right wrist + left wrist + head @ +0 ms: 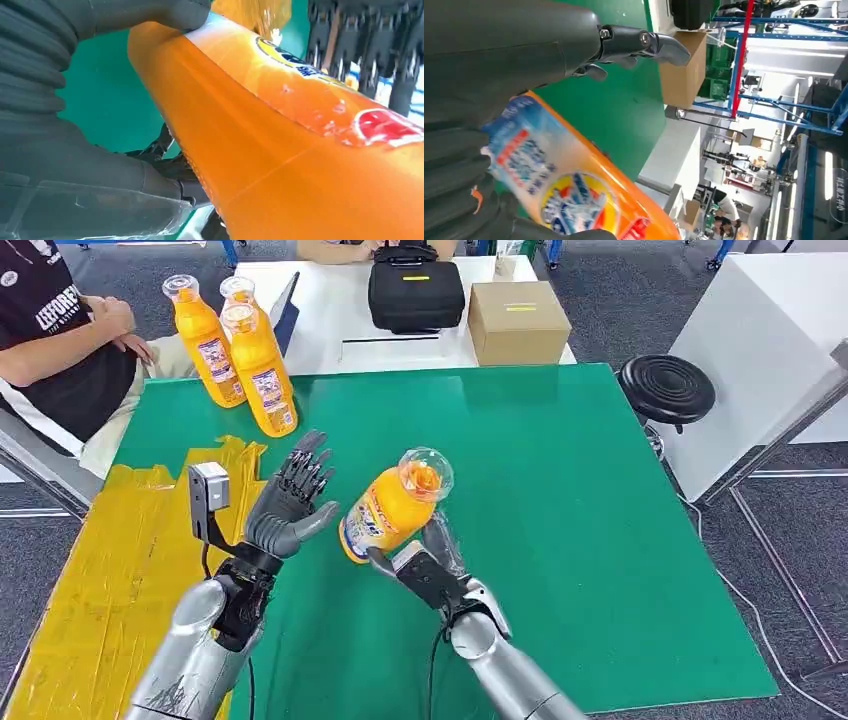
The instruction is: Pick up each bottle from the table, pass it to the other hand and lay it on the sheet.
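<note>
Above green table (600, 540), head view: right hand (425, 570) gripping tilted orange bottle (392, 508) by its lower end, cap up and away. Left hand (295, 505) just beside it, fingers spread, holding nothing. Three more bottles (240, 345) upright at far-left edge; yellow sheet (110, 570) at left. L wrist view: bottle label (559, 195) close below spread fingers (644, 42). R wrist view: fingers (170, 172) wrapped round orange body (260, 150).

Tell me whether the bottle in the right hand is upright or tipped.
Tipped. The bottle in the right hand leans, its clear cap up and away, its base toward the open left hand.
</note>
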You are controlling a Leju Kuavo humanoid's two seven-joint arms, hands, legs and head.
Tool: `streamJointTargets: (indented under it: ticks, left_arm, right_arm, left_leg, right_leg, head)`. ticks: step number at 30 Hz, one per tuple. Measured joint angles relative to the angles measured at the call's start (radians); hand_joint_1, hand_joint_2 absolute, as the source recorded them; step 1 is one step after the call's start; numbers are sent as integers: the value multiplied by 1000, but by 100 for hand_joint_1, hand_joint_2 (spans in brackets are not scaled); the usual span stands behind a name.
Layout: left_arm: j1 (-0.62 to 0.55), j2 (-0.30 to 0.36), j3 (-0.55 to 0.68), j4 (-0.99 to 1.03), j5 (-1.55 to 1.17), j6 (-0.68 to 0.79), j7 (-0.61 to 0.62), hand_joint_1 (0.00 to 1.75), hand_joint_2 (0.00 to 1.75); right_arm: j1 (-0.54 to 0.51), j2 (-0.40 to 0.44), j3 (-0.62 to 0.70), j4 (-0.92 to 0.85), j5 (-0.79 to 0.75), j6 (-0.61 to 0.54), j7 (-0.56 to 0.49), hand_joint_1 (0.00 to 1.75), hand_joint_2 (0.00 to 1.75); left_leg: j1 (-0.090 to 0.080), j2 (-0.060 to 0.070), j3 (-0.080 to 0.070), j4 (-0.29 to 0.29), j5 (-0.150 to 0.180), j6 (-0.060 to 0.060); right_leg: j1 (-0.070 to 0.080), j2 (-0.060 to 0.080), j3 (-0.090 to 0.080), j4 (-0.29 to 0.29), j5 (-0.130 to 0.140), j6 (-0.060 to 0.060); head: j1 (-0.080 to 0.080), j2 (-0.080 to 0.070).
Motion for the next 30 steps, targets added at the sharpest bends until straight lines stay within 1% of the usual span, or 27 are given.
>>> streamJointTargets:
  ticks: [10,14,17,30]
  left_arm:
    - [-1,0,2,0,8,9,-1,0,175]
    - [4,0,3,0,-3,13,-4,0,175]
    - [4,-1,3,0,-19,19,-2,0,175]
    - [4,-8,8,0,-40,32,0,0,175]
  right_arm:
    - [9,-16,-26,-89,18,-90,4,175,175]
    - [8,-18,-52,-108,24,-178,49,175,175]
    - [-1,-18,-66,-110,23,-206,73,175,175]
    - [-13,-17,-75,-110,11,-193,112,175,175]
  left_leg:
    - [0,0,0,0,0,0]
    - [0,0,0,0,0,0]
    - [0,0,0,0,0,0]
    - [0,0,0,0,0,0]
  right_leg:
    - [0,0,0,0,0,0]
    - [0,0,0,0,0,0]
    - [0,0,0,0,0,0]
    - [0,0,0,0,0,0]
  head:
    - [0,0]
    - [0,0]
    - [0,0]
    - [0,0]
